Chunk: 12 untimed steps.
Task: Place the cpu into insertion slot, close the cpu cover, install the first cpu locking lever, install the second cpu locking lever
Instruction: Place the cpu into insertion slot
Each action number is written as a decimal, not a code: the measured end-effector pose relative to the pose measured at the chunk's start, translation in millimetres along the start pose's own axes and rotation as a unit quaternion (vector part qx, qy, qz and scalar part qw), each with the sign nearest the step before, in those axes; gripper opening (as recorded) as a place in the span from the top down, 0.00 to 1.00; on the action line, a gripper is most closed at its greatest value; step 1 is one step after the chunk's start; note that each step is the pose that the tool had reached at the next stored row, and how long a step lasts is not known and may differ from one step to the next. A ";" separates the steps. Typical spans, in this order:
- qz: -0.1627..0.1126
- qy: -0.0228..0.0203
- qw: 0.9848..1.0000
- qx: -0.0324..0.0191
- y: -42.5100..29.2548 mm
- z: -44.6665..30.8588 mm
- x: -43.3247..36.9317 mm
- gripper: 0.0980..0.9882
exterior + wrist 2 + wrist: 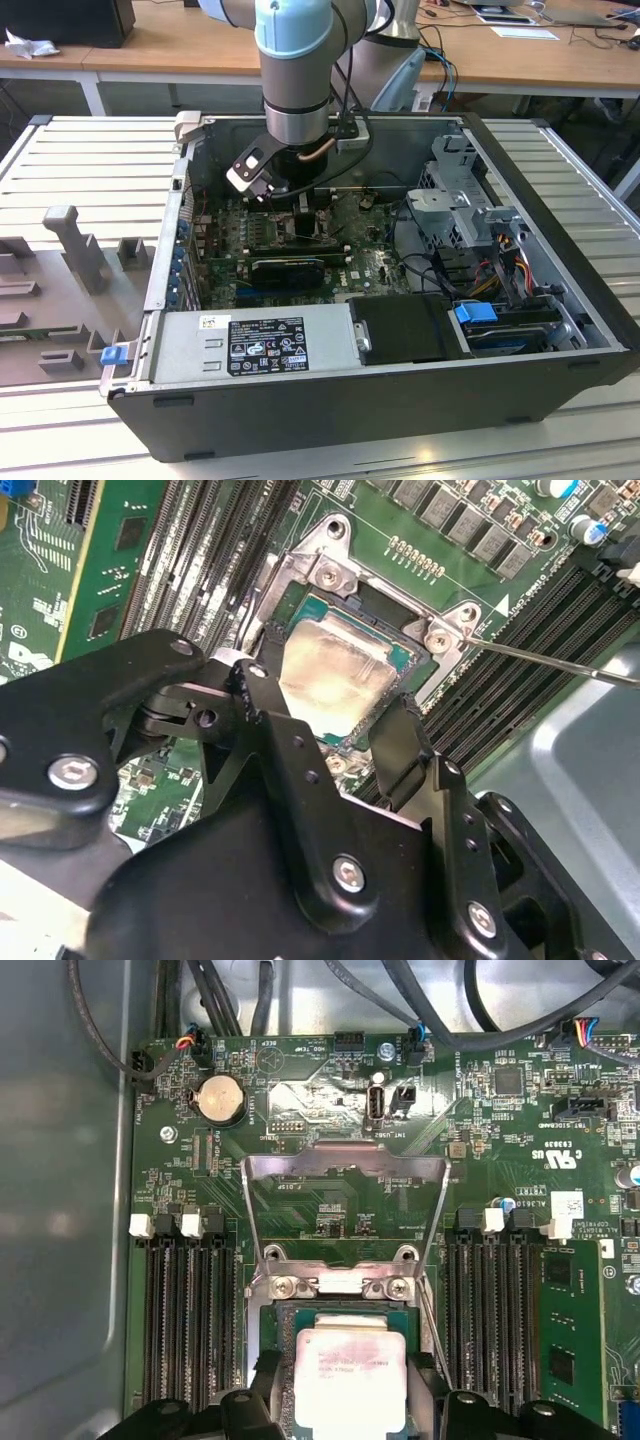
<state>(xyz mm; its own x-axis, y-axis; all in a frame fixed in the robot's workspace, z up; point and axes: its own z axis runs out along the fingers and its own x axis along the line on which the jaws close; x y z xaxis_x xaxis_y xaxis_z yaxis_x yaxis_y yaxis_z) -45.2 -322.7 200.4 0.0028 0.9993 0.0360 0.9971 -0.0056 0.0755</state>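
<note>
A wooden desk (200, 45) stands behind the ribbed grey metal table (100, 160).

Cpu partly covered

In the second wrist view the gripper (328, 702) hides the cpu's (330, 670) near edge and part of the slot (375, 598). The first wrist view's edge cuts the cpu off. In the exterior view the arm (295, 70) hides it.

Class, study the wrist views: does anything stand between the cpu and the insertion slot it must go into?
Nothing visible does. The cpu cover stands open, clear of the insertion slot, and the cpu lies squarely over the slot's opening with the gripper around it. Whether it is fully seated cannot be told.
</note>
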 end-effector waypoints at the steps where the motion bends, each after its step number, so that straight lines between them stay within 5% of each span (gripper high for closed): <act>1: 0.000 0.000 1.000 0.000 0.0 0.2 0.5 0.43; 8: -0.002 0.000 1.000 0.000 0.1 0.4 1.7 0.43; 9: -0.002 -0.002 1.000 0.000 0.0 0.0 1.4 0.51; 12: -0.002 -0.003 1.000 0.000 0.2 -0.5 1.5 0.51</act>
<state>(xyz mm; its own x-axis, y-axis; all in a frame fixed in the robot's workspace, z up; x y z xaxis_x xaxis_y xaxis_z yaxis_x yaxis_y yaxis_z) -45.1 -321.2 201.0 -0.0009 0.9996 0.0297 0.9971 -0.0014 0.0757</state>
